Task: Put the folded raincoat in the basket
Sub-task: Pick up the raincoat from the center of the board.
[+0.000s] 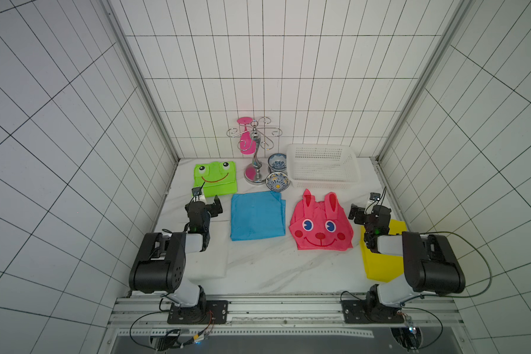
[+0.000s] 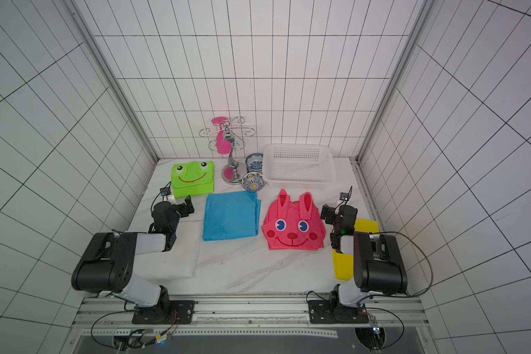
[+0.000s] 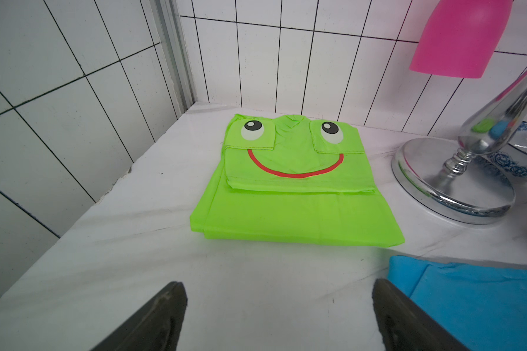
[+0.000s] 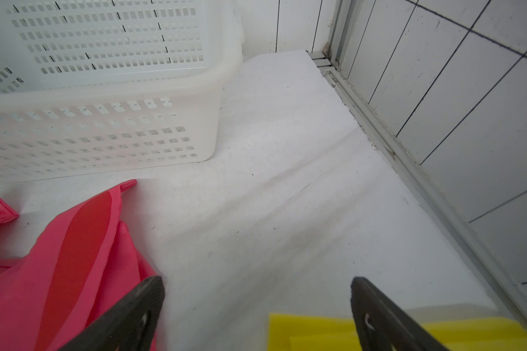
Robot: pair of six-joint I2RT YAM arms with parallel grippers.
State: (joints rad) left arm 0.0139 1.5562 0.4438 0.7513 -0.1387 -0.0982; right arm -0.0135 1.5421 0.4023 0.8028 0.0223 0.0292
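Observation:
Several folded raincoats lie on the white table: a green frog one [image 1: 216, 180] [image 3: 292, 182] at the back left, a plain blue one [image 1: 256, 219] [image 2: 230, 216] in the middle, a pink rabbit one [image 1: 319, 226] [image 4: 58, 273] to its right, and a yellow one [image 1: 380, 263] [image 4: 317, 331] partly under the right arm. The white perforated basket [image 1: 319, 147] [image 2: 298, 146] [image 4: 104, 133] stands empty at the back right. My left gripper [image 1: 207, 203] [image 3: 279, 291] hovers open just short of the frog raincoat. My right gripper [image 1: 364, 208] [image 4: 256, 288] is open between the rabbit and yellow raincoats, holding nothing.
A silver cup rack [image 1: 255, 147] with a pink cup [image 3: 460, 39] hung upside down stands at the back. Two blue patterned bowls [image 1: 277, 161] [image 1: 277, 180] sit between rack and basket. A white folded cloth [image 1: 212, 260] lies under the left arm. Tiled walls close three sides.

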